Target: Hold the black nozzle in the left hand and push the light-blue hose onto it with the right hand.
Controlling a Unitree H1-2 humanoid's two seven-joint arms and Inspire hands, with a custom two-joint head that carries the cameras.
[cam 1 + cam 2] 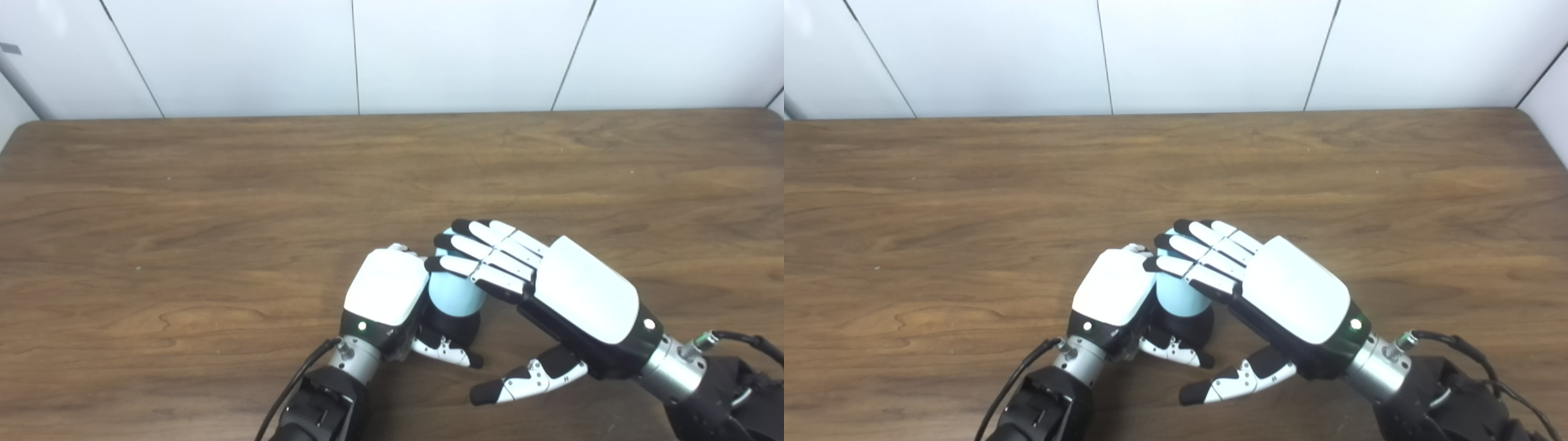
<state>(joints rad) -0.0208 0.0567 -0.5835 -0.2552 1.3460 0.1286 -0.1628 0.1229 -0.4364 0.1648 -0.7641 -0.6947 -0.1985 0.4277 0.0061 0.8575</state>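
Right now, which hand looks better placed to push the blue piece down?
The right hand, probably. Its fingers lie flat across the top of the light-blue hose, thumb free. The left hand is wrapped around the black nozzle below, steadying it.

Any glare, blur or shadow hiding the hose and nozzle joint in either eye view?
Left eye view: soft overall, even light, no glare; the left hand covers only the left side of the joint. Right eye view: the same softness, light-blue hose and black nozzle only partly visible, faint shadow beneath.
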